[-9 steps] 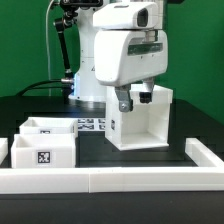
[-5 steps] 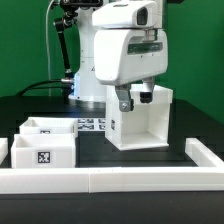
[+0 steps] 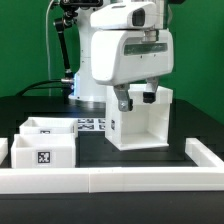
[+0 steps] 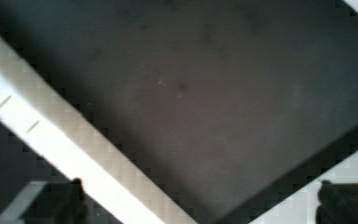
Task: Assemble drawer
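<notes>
Two fingers of my gripper (image 3: 134,100) stand well apart, so the hand is released and grasps nothing.

Exterior view:
- My hand hangs at the top of the drawer housing (image 3: 163,115), near the middle of its upper edge.
- Whether a fingertip touches the housing wall, I cannot tell.
- The housing stands upright on the black table (image 3: 130,158), open face toward the camera, with a marker tag on its left side wall.
- Toward the exterior view's left, well apart from the housing, sit two open-topped white boxes. The front drawer box (image 3: 42,155) carries a tag on its near face. The rear drawer box (image 3: 45,127) sits just behind it.
- The marker board (image 3: 90,125) lies flat between the rear drawer box and the housing.
- A low white fence (image 3: 110,180) runs along the near edge of the table and turns back on the exterior view's right.

Wrist view:
- Both fingers (image 4: 37,205) show only as dark tips at the frame corners, far from each other.
- A white edge (image 4: 43,135) runs slantwise across a dark surface (image 4: 211,100) and passes between the tips, nearer one of them.
- The picture is blurred, and I cannot tell which part that edge belongs to.
</notes>
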`<state>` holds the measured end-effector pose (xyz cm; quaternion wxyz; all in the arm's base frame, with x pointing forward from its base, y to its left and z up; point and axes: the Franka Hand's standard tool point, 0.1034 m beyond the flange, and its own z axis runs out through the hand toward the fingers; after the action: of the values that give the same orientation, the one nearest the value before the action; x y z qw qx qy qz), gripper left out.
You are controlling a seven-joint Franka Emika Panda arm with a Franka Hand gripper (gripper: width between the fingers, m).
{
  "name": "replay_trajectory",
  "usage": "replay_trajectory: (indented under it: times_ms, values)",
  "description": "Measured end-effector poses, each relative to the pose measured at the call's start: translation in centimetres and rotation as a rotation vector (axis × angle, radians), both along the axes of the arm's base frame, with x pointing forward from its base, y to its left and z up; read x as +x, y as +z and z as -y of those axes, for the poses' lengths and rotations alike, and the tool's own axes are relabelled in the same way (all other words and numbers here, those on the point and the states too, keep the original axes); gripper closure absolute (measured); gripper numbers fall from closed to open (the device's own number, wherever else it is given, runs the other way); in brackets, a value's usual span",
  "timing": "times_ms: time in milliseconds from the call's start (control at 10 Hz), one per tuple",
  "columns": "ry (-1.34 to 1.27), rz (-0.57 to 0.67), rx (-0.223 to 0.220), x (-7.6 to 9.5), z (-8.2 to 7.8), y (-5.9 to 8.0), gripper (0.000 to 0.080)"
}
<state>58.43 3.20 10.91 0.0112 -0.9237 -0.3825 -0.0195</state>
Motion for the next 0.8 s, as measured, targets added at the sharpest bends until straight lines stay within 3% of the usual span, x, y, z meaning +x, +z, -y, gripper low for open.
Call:
replay_trajectory:
  times_ms: [200,600,800]
  values:
    - [-0.189,-0.006,0.015,-0.3,-1.1,-0.2,0.015]
    - [-0.424,-0.017,0.025,-0.4,-1.4,-0.2,0.015]
    - [-0.491,-0.022,0.022,-1.9,-2.3,0.1,0.015]
